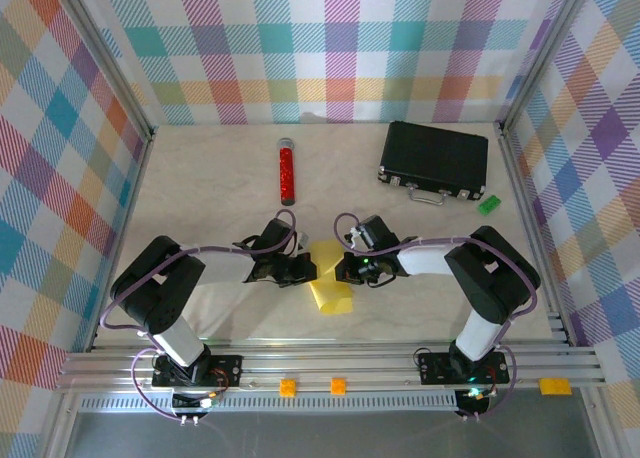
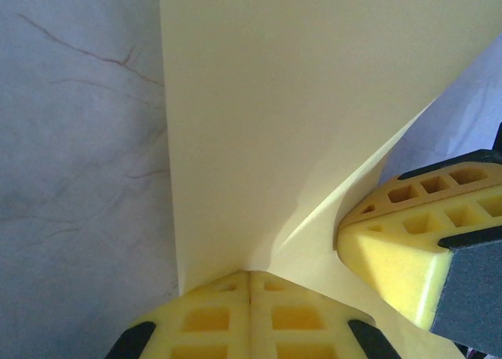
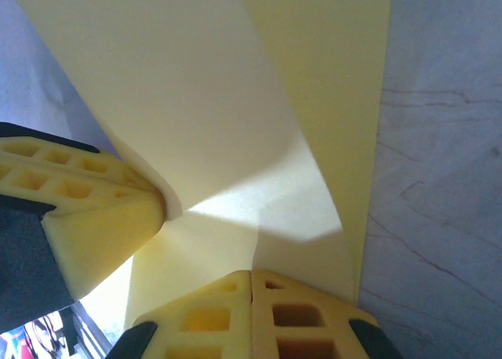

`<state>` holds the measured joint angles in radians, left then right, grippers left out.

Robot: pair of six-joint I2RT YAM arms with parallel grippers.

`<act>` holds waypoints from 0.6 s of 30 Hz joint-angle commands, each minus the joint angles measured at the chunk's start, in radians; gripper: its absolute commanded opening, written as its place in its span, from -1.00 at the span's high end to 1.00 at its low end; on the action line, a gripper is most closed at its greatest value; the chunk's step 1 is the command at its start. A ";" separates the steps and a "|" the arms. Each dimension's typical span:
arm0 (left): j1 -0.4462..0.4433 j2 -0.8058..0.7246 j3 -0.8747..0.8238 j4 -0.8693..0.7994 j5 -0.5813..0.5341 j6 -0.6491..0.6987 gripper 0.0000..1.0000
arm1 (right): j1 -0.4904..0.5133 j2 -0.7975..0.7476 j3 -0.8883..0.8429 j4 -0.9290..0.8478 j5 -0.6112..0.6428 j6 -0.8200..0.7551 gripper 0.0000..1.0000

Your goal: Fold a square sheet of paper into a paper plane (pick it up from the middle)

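Both arms reach inward and meet at the middle of the table (image 1: 200, 188), toward its near side. The square sheet of paper (image 1: 331, 288) lies between the two grippers, bent upward, with its near end resting on the table surface. The left gripper (image 1: 300, 269) is closed, and in the left wrist view its yellow fingertips (image 2: 212, 316) are pressed together on the sheet's edge, which rises from the seam between them. The right gripper (image 1: 347, 268) is also closed and pinches the opposite side of the sheet, which curves up in a fold from its pads (image 3: 294, 316). The two grippers sit just beside each other. A red cylinder (image 1: 286, 173) lies further back, left of centre. A black case (image 1: 434, 158) sits far right, with a small green block (image 1: 488, 204) just to its right.
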<state>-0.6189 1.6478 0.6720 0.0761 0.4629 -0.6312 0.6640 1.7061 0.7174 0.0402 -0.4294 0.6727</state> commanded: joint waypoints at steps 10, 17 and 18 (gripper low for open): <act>0.016 -0.005 0.145 -0.182 -0.050 0.035 1.00 | -0.009 0.023 -0.057 -0.150 0.098 0.007 1.00; 0.028 0.071 0.117 -0.167 -0.092 0.062 1.00 | -0.009 0.023 -0.052 -0.149 0.097 0.010 1.00; 0.030 0.080 0.108 -0.158 -0.092 0.061 1.00 | -0.009 0.023 -0.052 -0.149 0.096 0.012 1.00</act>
<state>-0.6056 1.6974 0.8074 -0.0746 0.3950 -0.5964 0.6613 1.6981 0.7086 0.0402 -0.4282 0.6735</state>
